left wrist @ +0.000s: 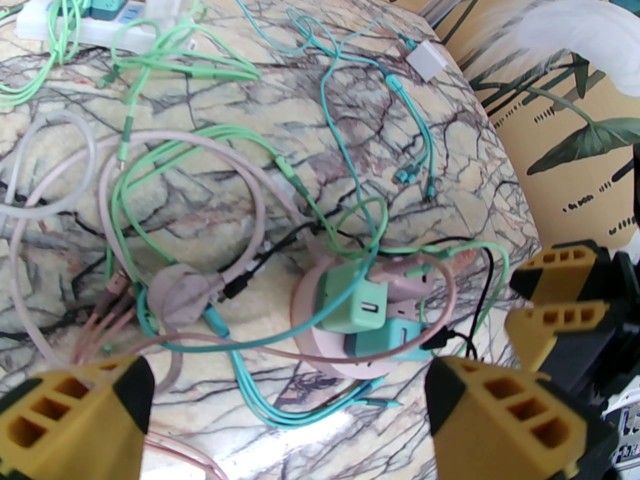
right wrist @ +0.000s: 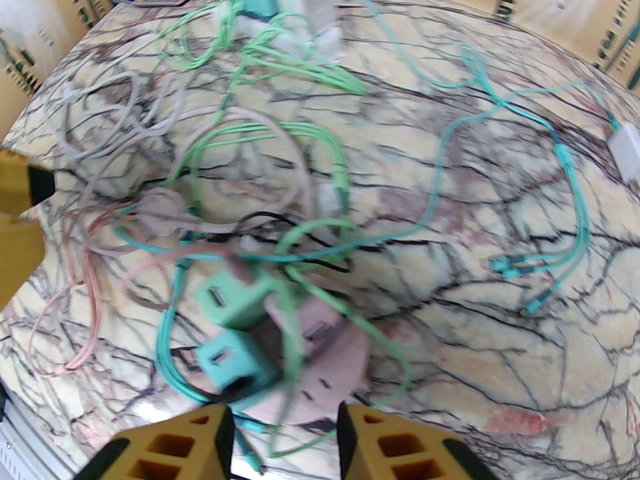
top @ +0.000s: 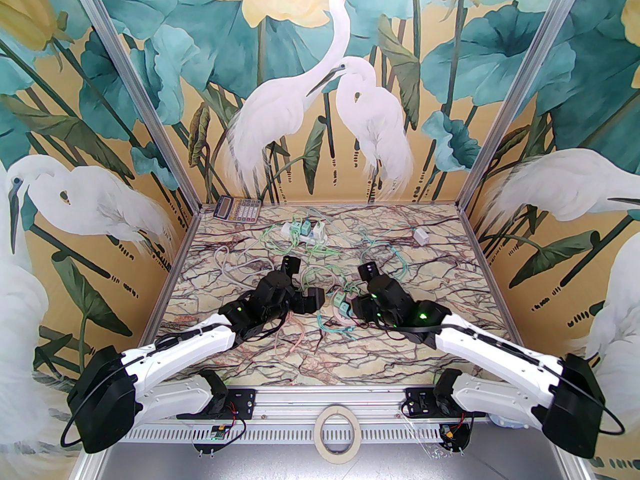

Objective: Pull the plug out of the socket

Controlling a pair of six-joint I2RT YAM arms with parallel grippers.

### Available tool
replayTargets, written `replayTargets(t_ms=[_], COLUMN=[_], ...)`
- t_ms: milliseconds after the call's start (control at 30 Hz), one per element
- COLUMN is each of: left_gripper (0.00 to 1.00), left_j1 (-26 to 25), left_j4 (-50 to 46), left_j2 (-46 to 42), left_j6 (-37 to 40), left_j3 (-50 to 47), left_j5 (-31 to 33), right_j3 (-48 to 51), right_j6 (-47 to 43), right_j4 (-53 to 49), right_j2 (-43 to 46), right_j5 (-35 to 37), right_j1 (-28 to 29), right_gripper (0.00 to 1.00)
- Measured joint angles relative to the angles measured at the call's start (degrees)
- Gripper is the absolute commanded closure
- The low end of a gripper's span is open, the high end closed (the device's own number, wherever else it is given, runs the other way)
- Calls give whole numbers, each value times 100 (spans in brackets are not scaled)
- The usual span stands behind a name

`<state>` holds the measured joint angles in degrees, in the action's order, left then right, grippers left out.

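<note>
Approach step, by my reading: the round pink socket [left wrist: 306,340] lies on the tabletop [top: 430,353] between both arms, with no plug gripped yet. The left fingers [left wrist: 75,418] stand wide apart and empty; the right fingers [right wrist: 395,448] are narrow, with a gap between them, holding nothing. The next move likely needs one pair steadying the socket while the other clasps a plug and draws straight up. Count: three plugs seated, namely light green cube [left wrist: 352,303], teal cube [left wrist: 387,343] and pink plug [left wrist: 407,288]; one far power strip [left wrist: 100,30]; one calculator [top: 238,209]
</note>
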<state>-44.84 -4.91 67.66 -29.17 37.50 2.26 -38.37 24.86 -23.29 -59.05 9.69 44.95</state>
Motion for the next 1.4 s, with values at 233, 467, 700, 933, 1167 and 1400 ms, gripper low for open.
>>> replayTargets(t_ms=[233, 467, 700, 933, 1167, 1400], left_gripper=[12, 11, 11, 10, 10, 12], left_j1=[-166, -205, -205, -205, -205, -205], left_j4=[90, 144, 142, 136, 131, 20], left_j2=[251, 334, 334, 382, 404, 404], left_j6=[-140, -192, -192, -192, -173, -168], left_j3=[4, 4, 4, 9, 13, 15], left_j5=[-2, -2, -2, -2, 0, 125], right_j3=[581, 592, 492, 221, 98, 70], right_j6=[-155, -581, -901, -1163, -1279, -1270], right_j4=[435, 1154, 1438, 1591, 1720, 1836], right_j2=[295, -654, -1191, -1565, -1766, -1912], right_j5=[-590, -1357, -1606, -1753, -2085, -2717], right_j1=[-835, -911, -911, -922, -1095, -1012], right_gripper=[70, 65, 64, 58, 62, 68])
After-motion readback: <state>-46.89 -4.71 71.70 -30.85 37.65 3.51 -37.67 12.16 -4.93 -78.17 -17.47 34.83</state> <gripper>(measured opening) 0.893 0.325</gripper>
